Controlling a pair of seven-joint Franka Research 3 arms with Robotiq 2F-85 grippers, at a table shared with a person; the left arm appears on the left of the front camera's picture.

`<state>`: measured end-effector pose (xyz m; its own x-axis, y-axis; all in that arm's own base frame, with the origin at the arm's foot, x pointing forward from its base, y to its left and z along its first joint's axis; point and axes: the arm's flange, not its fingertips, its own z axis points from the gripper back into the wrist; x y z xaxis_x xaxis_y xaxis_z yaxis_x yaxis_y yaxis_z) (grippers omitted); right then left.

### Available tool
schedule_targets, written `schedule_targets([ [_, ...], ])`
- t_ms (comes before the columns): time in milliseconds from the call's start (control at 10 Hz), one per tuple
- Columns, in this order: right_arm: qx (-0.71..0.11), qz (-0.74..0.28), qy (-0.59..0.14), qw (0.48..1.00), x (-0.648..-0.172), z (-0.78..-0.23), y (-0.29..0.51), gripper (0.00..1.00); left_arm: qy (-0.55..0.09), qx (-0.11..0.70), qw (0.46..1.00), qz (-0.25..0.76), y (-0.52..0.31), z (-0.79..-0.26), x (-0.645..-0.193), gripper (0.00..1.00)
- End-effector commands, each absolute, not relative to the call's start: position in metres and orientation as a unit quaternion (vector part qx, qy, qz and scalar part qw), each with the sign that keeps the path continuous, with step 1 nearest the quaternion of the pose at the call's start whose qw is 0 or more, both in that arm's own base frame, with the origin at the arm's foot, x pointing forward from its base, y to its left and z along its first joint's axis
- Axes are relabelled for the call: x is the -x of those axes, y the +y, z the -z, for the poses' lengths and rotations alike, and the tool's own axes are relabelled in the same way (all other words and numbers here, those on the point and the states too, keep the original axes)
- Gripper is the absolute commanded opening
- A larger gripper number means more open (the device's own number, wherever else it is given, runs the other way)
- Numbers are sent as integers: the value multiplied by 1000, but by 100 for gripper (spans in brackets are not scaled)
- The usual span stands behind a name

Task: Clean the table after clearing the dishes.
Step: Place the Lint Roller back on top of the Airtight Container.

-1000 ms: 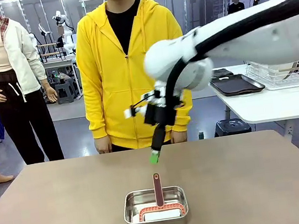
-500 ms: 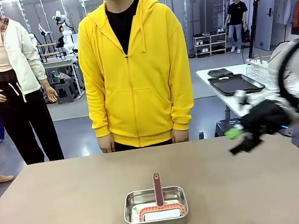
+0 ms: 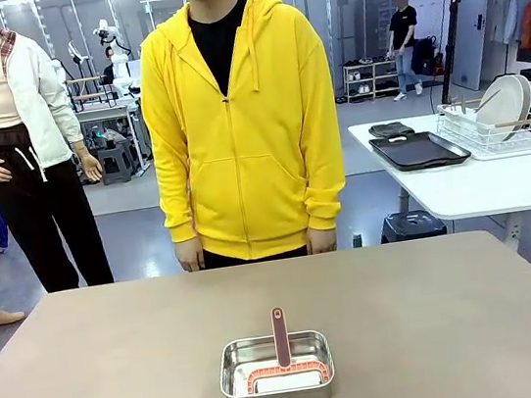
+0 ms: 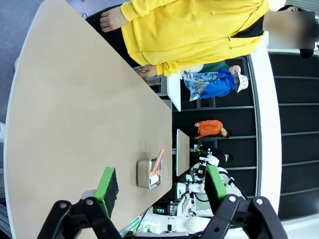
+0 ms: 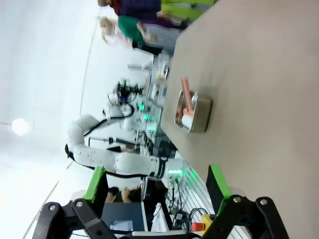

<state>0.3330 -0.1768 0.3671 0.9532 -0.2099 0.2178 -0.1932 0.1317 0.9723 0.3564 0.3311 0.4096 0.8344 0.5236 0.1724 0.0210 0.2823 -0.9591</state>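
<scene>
**Bare tabletop, wiper waiting in its pan**

The matte grey-brown tabletop (image 3: 120, 358) carries no plates; a white plate (image 3: 502, 106) stands in the wire rack on the white side table (image 3: 481, 183), beside a dark tray (image 3: 422, 150).

Near the robot's edge, about midway between the arms, sits a shiny steel rectangular pan (image 3: 276, 371) holding a reddish-brown handled wiper (image 3: 281, 340), its handle pointing toward the person in the yellow hoodie (image 3: 240, 123).

The left claw (image 4: 162, 186) and right claw (image 5: 157, 186) both hang spread apart and empty, well back from the pan. Neither arm looks clearly nearer.
</scene>
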Motion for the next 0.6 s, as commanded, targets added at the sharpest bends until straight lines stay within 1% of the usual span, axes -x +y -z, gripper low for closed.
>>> schedule_targets([
  [0, -632, 4, -196, 750, -305, -397, -225, 100, -244, 583, 757, -165, 332, -412, -355, 89],
  [100, -624, 42, -198, 755, -285, -402, -251, 100, -244, 583, 757, -165, 332, -412, -355, 89],
  [300, -605, 81, -221, 761, -251, -412, -291, 100, -244, 583, 757, -165, 332, -412, -355, 89],
  [400, -586, 87, -224, 774, -251, -418, -297, 100, -244, 583, 757, -165, 332, -412, -355, 89],
  [500, -606, 59, -229, 759, -257, -407, -288, 100, -244, 583, 757, -165, 332, -412, -355, 89],
])
